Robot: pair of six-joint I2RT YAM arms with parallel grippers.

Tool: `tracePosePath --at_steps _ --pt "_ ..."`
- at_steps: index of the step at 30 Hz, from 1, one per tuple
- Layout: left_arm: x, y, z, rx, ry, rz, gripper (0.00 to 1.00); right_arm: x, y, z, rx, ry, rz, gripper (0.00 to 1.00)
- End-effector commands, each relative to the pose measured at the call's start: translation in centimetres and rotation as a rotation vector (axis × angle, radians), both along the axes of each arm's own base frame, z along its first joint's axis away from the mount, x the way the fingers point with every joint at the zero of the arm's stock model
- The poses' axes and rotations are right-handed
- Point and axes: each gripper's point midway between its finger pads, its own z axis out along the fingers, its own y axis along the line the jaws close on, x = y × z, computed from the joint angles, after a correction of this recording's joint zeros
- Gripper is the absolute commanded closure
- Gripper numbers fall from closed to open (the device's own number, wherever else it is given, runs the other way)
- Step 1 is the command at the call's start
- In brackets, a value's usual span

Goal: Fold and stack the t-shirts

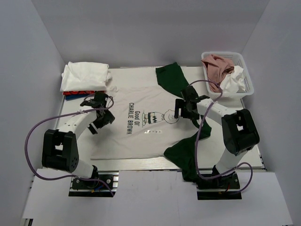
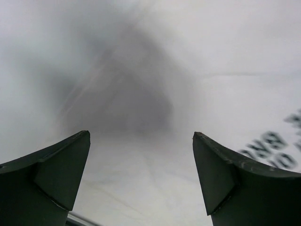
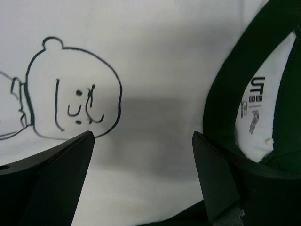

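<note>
Plain pale grey walls enclose the space: a back wall (image 1: 150,28), a left wall (image 1: 23,70) and a right wall (image 1: 282,61). The pale tabletop (image 1: 136,165) lies between them, with a white panel (image 1: 155,197) along its near edge. The light is soft and even.

Matt off-white cloth tee (image 1: 136,96), dark green cloth tee (image 1: 170,77), white plastic lattice basket (image 1: 248,77)

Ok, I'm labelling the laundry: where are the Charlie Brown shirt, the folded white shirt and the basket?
Charlie Brown shirt (image 1: 127,143): top external view, plain fabric beside the lettering.
Folded white shirt (image 1: 84,75): top external view, middle of its top.
Basket (image 1: 248,74): top external view, right rim.
</note>
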Motion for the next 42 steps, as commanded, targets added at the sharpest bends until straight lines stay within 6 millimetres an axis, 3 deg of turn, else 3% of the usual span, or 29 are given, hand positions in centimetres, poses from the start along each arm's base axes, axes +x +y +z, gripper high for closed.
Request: tracePosePath --at_steps 1,3,4,5,6,10,12,13,14,16,17,18,19,20,22,25,27,31,32,33,34,35,36,37,38,39,40,41,42 --pt "6.3 -3.1 2.7 -0.094 -0.191 -0.209 0.0 3.0 0.0 0.4 -0.021 -0.048 -0.015 0.1" --pt "9.3 -4.4 3.4 -0.107 -0.246 -0.27 0.0 3.7 -0.8 -0.8 -0.055 -0.03 -0.03 0.1" --pt "10.3 -4.6 3.2 -0.101 -0.247 -0.283 0.0 4.7 -0.9 -0.3 -0.061 -0.054 -0.062 0.1" --pt "11.2 -4.7 1.1 -0.092 -0.196 -0.294 0.0 5.1 -1.4 -0.9 -0.071 -0.043 -0.086 0.1" --pt "13.3 -5.1 1.9 -0.089 -0.222 -0.307 0.0 5.3 -1.9 -1.7 -0.096 -0.03 -0.102 0.1" --pt "17.1 -5.9 -1.1 -0.075 -0.153 -0.328 0.0 6.8 -3.5 -2.5 -0.135 0.001 -0.166 0.1" --pt "19.5 -6.3 -1.0 -0.069 -0.176 -0.346 0.0 7.9 -4.1 -2.9 -0.129 -0.003 -0.205 0.1" --pt "20.0 -6.4 -3.1 -0.068 -0.139 -0.346 0.0 8.1 -4.3 -3.0 -0.131 0.002 -0.218 0.1" --pt "21.9 -6.8 -2.5 -0.065 -0.173 -0.355 0.0 9.2 -4.1 -2.8 -0.125 -0.008 -0.227 0.1" --pt "23.2 -7.0 -3.4 -0.061 -0.16 -0.363 0.0 9.8 -5.0 -4.1 -0.133 0.024 -0.26 0.1" --pt "25.1 -7.4 -4.0 -0.058 -0.176 -0.372 0.0 10.7 -5.0 -3.6 -0.127 0.014 -0.266 0.1" --pt "25.7 -7.5 -4.3 -0.055 -0.171 -0.38 0.0 11.4 -5.1 -4.2 -0.131 0.023 -0.272 0.1" --pt "26.5 -7.6 -4.6 -0.05 -0.172 -0.391 0.0 12.6 -5.1 -3.3 -0.124 -0.004 -0.275 0.1" --pt "28.2 -7.9 -3.5 -0.046 -0.211 -0.401 0.0 13.0 -5.5 -3.5 -0.128 -0.005 -0.283 0.1" --pt "29.2 -8.2 -5.4 -0.044 -0.198 -0.427 0.0 15.1 -5.7 -3.0 -0.126 -0.039 -0.265 0.1" --pt "32.1 -8.8 -4.5 -0.065 -0.266 -0.443 0.0 18.0 -4.7 -1.3 -0.111 -0.105 -0.194 0.1" --pt "32.3 -9.3 -3.9 -0.087 -0.28 -0.464 0.0 19.2 -3.9 0.2 -0.085 -0.14 -0.151 0.1" --pt "31.9 -9.5 -0.9 -0.087 -0.334 -0.51 0.0 18.3 -1.9 2.3 -0.033 -0.174 -0.015 0.1" --pt "31.8 -10.1 2.2 -0.082 -0.386 -0.53 0.0 17.4 -1.1 4.7 -0.002 -0.208 0.043 0.1" --pt "31.6 -10.5 3.5 -0.096 -0.41 -0.552 0.0 17.4 -0.5 5.6 0.013 -0.244 0.068 0.1" --pt "30.6 -10.6 3.6 -0.113 -0.397 -0.561 0.0 15.5 0.0 5.7 0.03 -0.23 0.116 0.1" --pt "30.3 -10.8 4.9 -0.126 -0.422 -0.571 0.0 12.9 5.6 8.9 0.276 -0.239 0.323 0.1" --pt "29.7 -11.3 6.0 -0.151 -0.442 -0.588 0.0 13.9 3.1 8.8 0.127 -0.291 0.236 0.1" --pt "28.2 -11.1 7.7 -0.16 -0.453 -0.594 0.0 13.0 3.4 10.7 0.153 -0.321 0.255 0.1" --pt "27.6 -11.3 8.8 -0.174 -0.48 -0.605 0.0 10.3 4.3 9.9 0.194 -0.275 0.286 0.1" --pt "25.6 -11.1 7.4 -0.186 -0.437 -0.607 0.0 9.0 4.9 11.4 0.246 -0.284 0.294 0.1" --pt "24.6 -10.9 7.8 -0.192 -0.444 -0.597 0.0 7.2 5.5 10.0 0.281 -0.246 0.311 0.1" --pt "23.3 -10.6 10.6 -0.187 -0.496 -0.601 0.0 4.9 5.5 7.9 0.29 -0.185 0.319 0.1" --pt "21.1 -10.2 8.6 -0.204 -0.45 -0.576 0.0 2.7 5.5 8.4 0.313 -0.184 0.321 0.1"
